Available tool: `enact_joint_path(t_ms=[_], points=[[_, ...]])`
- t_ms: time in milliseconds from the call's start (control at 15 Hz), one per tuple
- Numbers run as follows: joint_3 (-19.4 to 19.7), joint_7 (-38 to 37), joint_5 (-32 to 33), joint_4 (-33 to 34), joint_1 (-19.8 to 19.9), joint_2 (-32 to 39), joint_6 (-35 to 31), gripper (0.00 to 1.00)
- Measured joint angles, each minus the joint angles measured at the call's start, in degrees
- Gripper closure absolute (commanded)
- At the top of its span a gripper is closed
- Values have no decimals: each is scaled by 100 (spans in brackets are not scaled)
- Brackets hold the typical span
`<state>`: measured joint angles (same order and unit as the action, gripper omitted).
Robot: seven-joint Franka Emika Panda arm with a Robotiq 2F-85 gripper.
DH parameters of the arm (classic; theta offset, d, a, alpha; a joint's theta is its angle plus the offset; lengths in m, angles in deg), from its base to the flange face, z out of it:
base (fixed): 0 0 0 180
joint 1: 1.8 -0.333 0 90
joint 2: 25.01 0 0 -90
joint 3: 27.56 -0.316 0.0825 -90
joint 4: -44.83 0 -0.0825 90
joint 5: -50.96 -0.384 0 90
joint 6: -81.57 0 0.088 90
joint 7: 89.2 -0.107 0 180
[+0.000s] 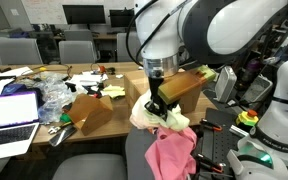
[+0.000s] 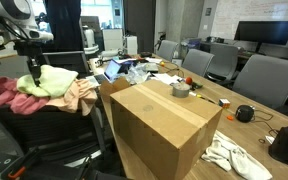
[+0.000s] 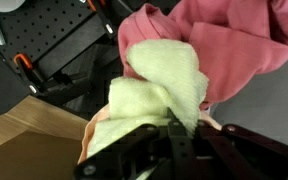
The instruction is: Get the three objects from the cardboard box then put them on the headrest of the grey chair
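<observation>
While its jaws are nearly closed, the gripper (image 3: 176,140) pinches a fold of the yellow-green cloth (image 3: 166,78) directly above the grey chair (image 1: 136,158); that cloth is bunched on the chair's top, partly over the pink cloth (image 3: 239,40); the pink cloth drapes down the chair's back; the peach-cream cloth (image 2: 80,94) is also on the chair's top, touching the yellow-green one; the headrest is mostly hidden under all three; the cardboard box (image 2: 159,125) stands just beside the chair.
</observation>
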<state>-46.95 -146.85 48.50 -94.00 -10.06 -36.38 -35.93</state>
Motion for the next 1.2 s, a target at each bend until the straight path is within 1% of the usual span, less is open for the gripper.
enact_joint_path(t_ms=[467, 533, 600, 667, 933, 1200], points=[[1, -112, 6, -4, -1, -9, -8, 97], [1, -123, 6, -4, -2, -14, -11, 71], [2, -135, 6, -4, -2, -19, -12, 69], [4, -149, 6, -4, -2, -25, -13, 63], [18, -205, 6, -4, -2, -59, -13, 32], [37, -261, 11, -4, -2, -119, -13, 3]])
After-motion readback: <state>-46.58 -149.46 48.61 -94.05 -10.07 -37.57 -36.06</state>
